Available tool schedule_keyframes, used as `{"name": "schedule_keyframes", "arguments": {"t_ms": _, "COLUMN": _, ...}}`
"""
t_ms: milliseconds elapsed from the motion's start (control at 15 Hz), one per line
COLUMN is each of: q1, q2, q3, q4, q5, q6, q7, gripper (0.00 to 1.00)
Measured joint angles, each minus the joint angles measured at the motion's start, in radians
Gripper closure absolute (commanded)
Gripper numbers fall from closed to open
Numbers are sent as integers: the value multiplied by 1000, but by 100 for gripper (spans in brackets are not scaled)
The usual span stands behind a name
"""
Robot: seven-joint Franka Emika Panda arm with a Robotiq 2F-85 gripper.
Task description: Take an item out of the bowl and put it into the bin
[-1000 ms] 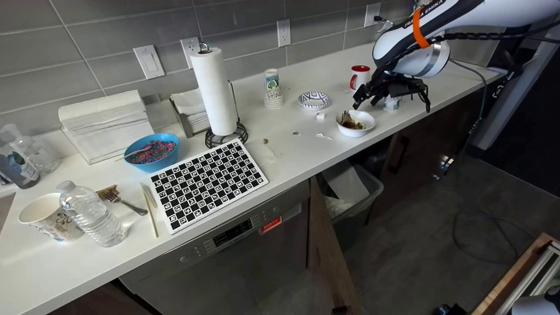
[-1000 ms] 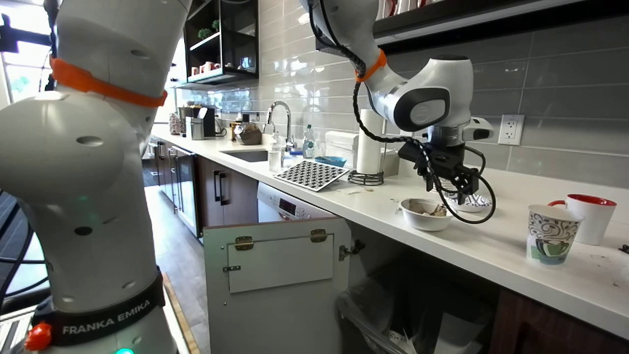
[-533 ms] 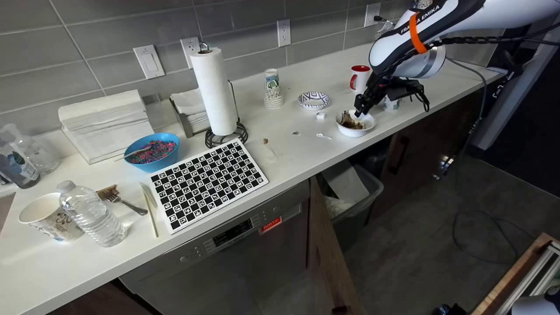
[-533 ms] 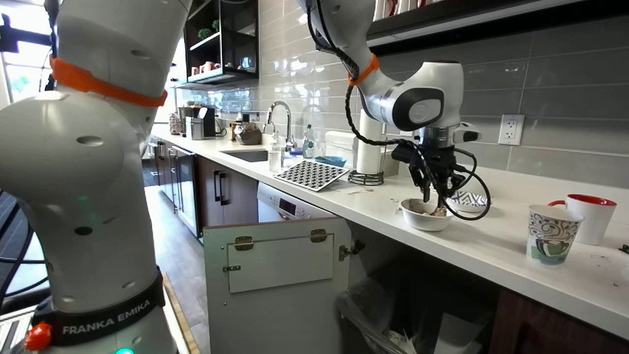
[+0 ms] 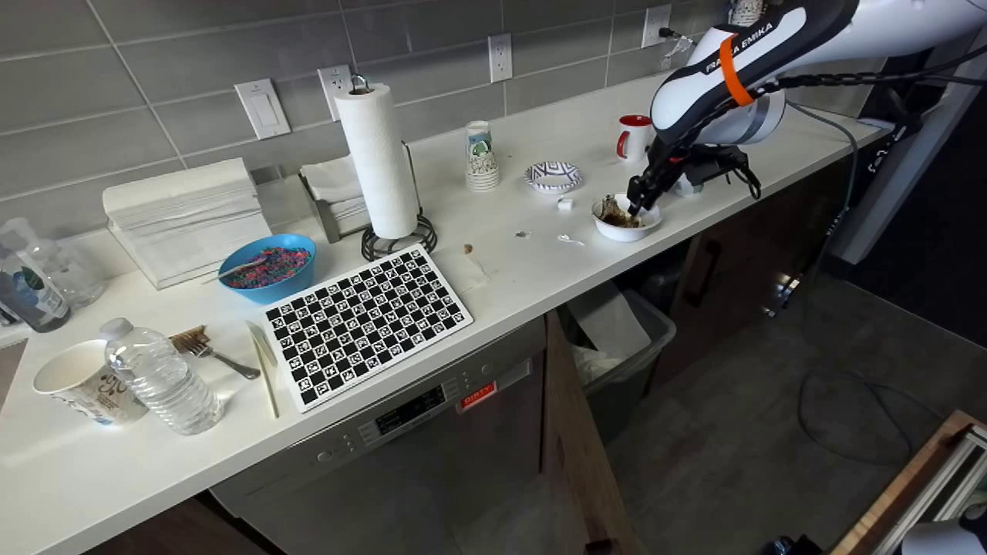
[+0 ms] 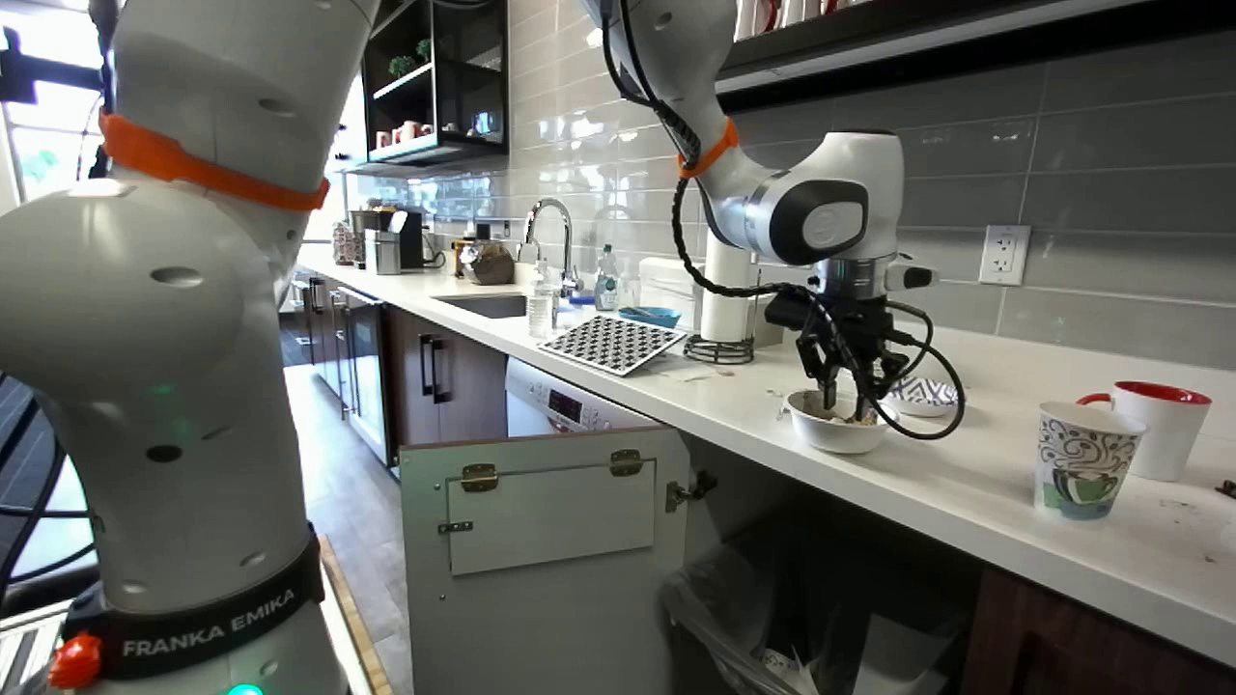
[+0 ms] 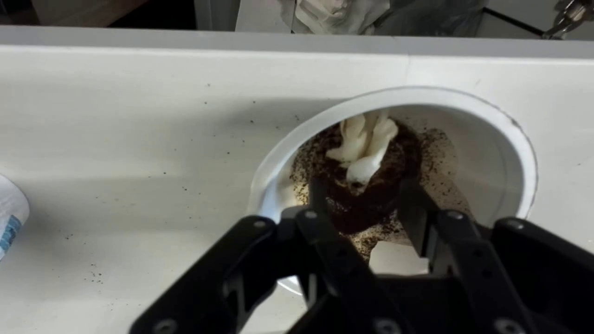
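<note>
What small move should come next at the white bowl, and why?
Probably close the end effector gently on the dark brown lump. In the wrist view its fingertips stand apart with the lump showing between them, and in both exterior views they appear to reach into the white bowl. Whether they touch the lump is unclear.
</note>
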Motion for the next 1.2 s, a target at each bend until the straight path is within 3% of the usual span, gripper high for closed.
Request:
{"name": "schedule_keyframes", "arguments": {"t_ms": 267, "q1": 0, "q2": 0, "q3": 0, "q4": -5, "q5": -19, "q6": -1, "q7": 0, "gripper": 90}}
{"name": "schedule_keyframes", "arguments": {"t_ms": 400, "q1": 0, "q2": 0, "q3": 0, "q4": -6, "q5": -27, "q6": -2, "q7": 1, "gripper": 98}}
{"name": "schedule_keyframes", "arguments": {"t_ms": 533, "q1": 0, "q2": 0, "q3": 0, "q4": -7, "q5": -33, "q6": -5, "q7": 1, "gripper": 72}}
{"name": "schedule_keyframes", "arguments": {"t_ms": 667, "q1": 0, "q2": 0, "q3": 0, "q4": -7, "q5": -36, "q6": -15, "q7": 1, "gripper": 63}}
{"name": "schedule_keyframes", "arguments": {"t_ms": 800, "q1": 0, "q2": 0, "q3": 0, "q4": -7, "q5": -39, "q6": -24, "q7": 2, "gripper": 48}}
{"name": "schedule_keyframes", "arguments": {"t_ms": 933, "q1": 0, "q2": 0, "q3": 0, "q4": -7, "q5": -42, "q6": -28, "q7": 2, "gripper": 40}}
{"name": "schedule_keyframes", "arguments": {"t_ms": 1067, "q1": 1, "q2": 0, "q3": 0, "q4": -7, "q5": -44, "q6": -29, "q7": 3, "gripper": 40}}
{"name": "schedule_keyframes", "arguments": {"t_ms": 1200, "q1": 2, "q2": 0, "q3": 0, "q4": -7, "q5": -46, "q6": -29, "q7": 4, "gripper": 47}}
